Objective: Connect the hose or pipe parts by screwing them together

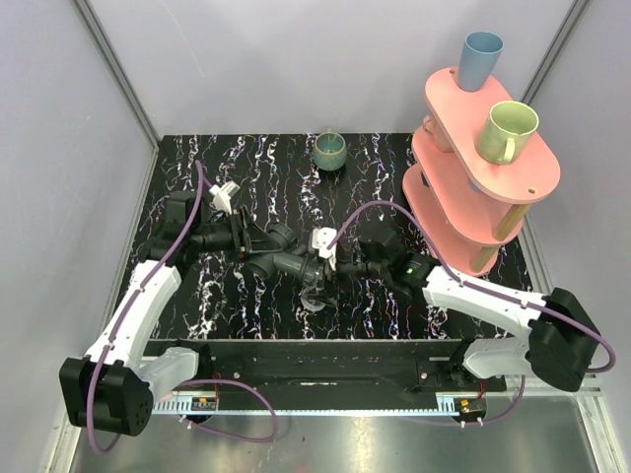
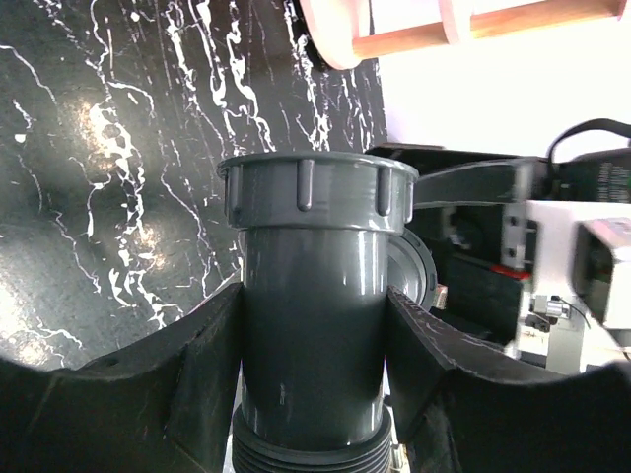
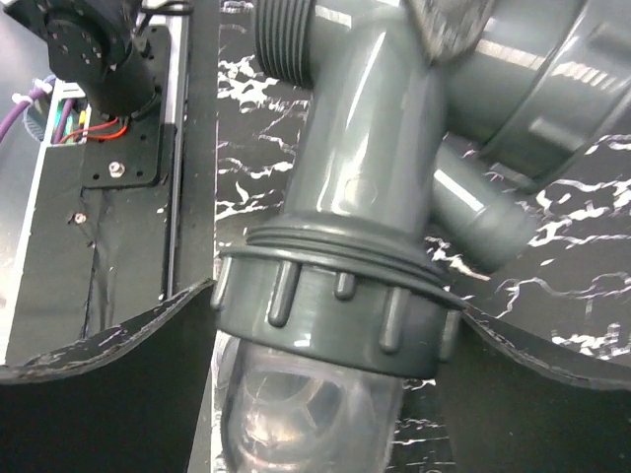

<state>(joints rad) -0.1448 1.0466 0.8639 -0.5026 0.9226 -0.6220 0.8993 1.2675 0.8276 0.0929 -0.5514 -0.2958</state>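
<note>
A dark grey pipe fitting [image 1: 286, 258] hangs over the middle of the black marbled table [image 1: 246, 177] between both arms. My left gripper [image 1: 258, 239] is shut on its straight tube [image 2: 315, 227], one finger pressed on each side, below a ribbed collar [image 2: 315, 192]. On another branch sits a grey ribbed nut [image 3: 335, 315] with the clear, see-through connector [image 3: 306, 414] under it, pointing down at the table [image 1: 315, 296]. My right gripper [image 3: 335, 301] has its fingers against both sides of that nut. A threaded end [image 3: 286, 39] shows behind it.
A small green cup [image 1: 329, 151] stands at the table's far edge. A pink tiered rack [image 1: 483, 187] at the back right carries a blue cup [image 1: 480, 59] and a pale green mug [image 1: 508, 131]. Grey walls close in the left and right sides.
</note>
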